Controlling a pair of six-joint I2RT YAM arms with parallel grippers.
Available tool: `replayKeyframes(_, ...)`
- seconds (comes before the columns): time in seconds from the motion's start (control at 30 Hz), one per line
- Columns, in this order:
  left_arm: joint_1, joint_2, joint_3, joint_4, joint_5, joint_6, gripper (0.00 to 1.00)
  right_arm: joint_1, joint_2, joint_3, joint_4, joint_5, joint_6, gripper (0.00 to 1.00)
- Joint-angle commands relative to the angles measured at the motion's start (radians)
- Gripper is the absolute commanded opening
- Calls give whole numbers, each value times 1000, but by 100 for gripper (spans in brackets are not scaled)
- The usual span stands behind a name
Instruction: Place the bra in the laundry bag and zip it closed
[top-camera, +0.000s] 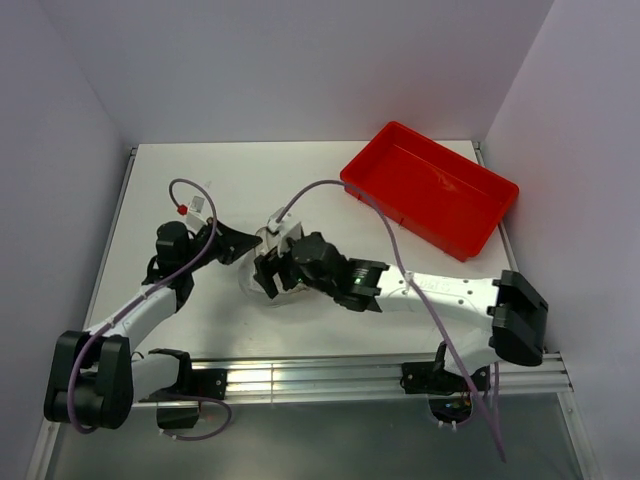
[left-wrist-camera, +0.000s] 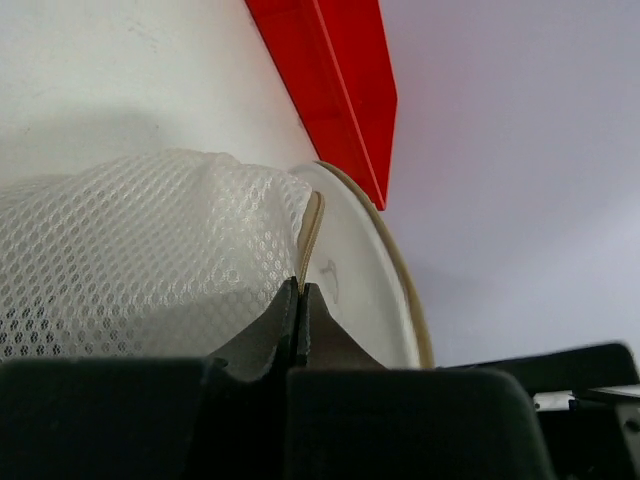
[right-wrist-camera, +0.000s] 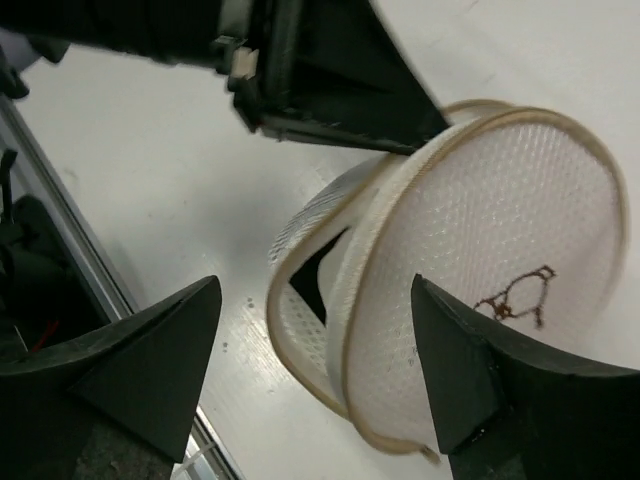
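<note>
Left gripper (left-wrist-camera: 300, 300) clamped on the tan rim of the laundry bag (right-wrist-camera: 480, 250), bag mid-table (top-camera: 200, 180) with its rim gaping, right gripper (right-wrist-camera: 315, 290) spread wide, one finger either side of the bag, red tray (top-camera: 430, 190) at far right.

The white table (top-camera: 330, 170) carries a red tray (top-camera: 430, 188) far right, the laundry bag (right-wrist-camera: 480, 230) centrally.

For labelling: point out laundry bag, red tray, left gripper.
laundry bag (right-wrist-camera: 500, 240), right wrist view, round mesh end.
red tray (top-camera: 435, 190), top external view, bare floor.
left gripper (left-wrist-camera: 300, 300), left wrist view, between fingertips.
</note>
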Motion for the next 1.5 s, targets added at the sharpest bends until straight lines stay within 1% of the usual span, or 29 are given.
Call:
replayKeyframes(0.0, 3, -40, -11, 57, 4, 15, 0, -41, -133, 29, -41, 75, 139, 85)
replayKeyframes(0.07, 14, -40, -13, 49, 6, 16, 0, -73, -208, -19, -2, 61, 173, 85)
replayKeyframes(0.2, 34, -67, -10, -6, -12, 34, 12, -152, -341, -195, 59, 36, 317, 85)
replayKeyframes(0.27, 40, -101, -4, -44, -31, 62, 15, -211, -368, -258, 68, 77, 433, 82)
replayKeyframes(0.3, 41, -112, 2, -79, -43, 68, 21, -233, -391, -328, 93, 78, 467, 78)
replayKeyframes(0.33, 43, -132, 6, -98, -49, 85, 25, -254, -397, -358, 99, 69, 501, 77)
replayKeyframes(0.37, 43, -144, 13, -145, -64, 96, 35, -283, -411, -410, 111, 79, 568, 75)
replayKeyframes(0.43, 43, -179, 22, -197, -87, 129, 45, -294, -418, -457, 137, 96, 614, 75)
replayKeyframes(0.47, 44, -193, 27, -219, -100, 137, 49, -299, -418, -474, 147, 102, 677, 75)
replayKeyframes(0.5, 44, -205, 32, -239, -109, 148, 55, -297, -417, -512, 194, 96, 705, 77)
replayKeyframes(0.53, 46, -228, 38, -286, -132, 172, 59, -297, -412, -531, 220, 90, 740, 78)
replayKeyframes(0.57, 46, -241, 48, -312, -146, 185, 65, -296, -406, -566, 251, 84, 810, 81)
replayKeyframes(0.6, 46, -251, 58, -340, -163, 199, 68, -297, -386, -582, 312, 72, 840, 83)
replayKeyframes(0.67, 46, -293, 82, -431, -213, 246, 72, -297, -357, -605, 361, 73, 903, 89)
replayKeyframes(0.7, 46, -306, 94, -454, -227, 264, 72, -299, -322, -603, 387, 70, 909, 90)
replayKeyframes(0.8, 41, -360, 180, -608, -311, 350, 71, -299, -252, -567, 401, 63, 892, 90)
replayKeyframes(0.83, 35, -379, 208, -644, -337, 401, 70, -299, -244, -560, 404, 73, 886, 87)
replayKeyframes(0.87, 15, -382, 267, -702, -391, 421, 66, -299, -239, -566, 413, 79, 889, 82)
replayKeyframes(0.93, -32, -365, 327, -741, -431, 469, 62, -299, -240, -570, 429, 95, 874, 77)
replayKeyframes(1.0, -77, -292, 412, -754, -460, 490, 57, -299, -244, -560, 403, 107, 851, 74)
replayKeyframes(1.03, -135, -255, 444, -765, -460, 511, 54, -297, -251, -565, 409, 113, 845, 69)
replayKeyframes(1.07, -172, -212, 517, -779, -477, 524, 49, -296, -265, -580, 418, 116, 834, 59)
replayKeyframes(1.1, -216, -123, 557, -814, -505, 550, 48, -297, -271, -583, 415, 121, 825, 57)
replayKeyframes(1.13, -302, -83, 594, -834, -541, 564, 48, -296, -276, -582, 401, 124, 804, 56)
replayKeyframes(1.17, -333, -42, 655, -843, -578, 577, 49, -296, -277, -574, 385, 128, 791, 45)
replayKeyframes(1.2, -354, 39, 685, -868, -621, 596, 50, -297, -283, -573, 366, 127, 781, 41)
replayKeyframes(1.27, -365, 118, 755, -895, -609, 610, 54, -294, -300, -576, 355, 121, 756, 40)
replayKeyframes(1.3, -368, 190, 782, -929, -624, 622, 55, -294, -305, -579, 354, 121, 753, 40)
replayKeyframes(1.47, -407, 357, 921, -1003, -648, 666, 65, -291, -337, -608, 377, 122, 724, 41)
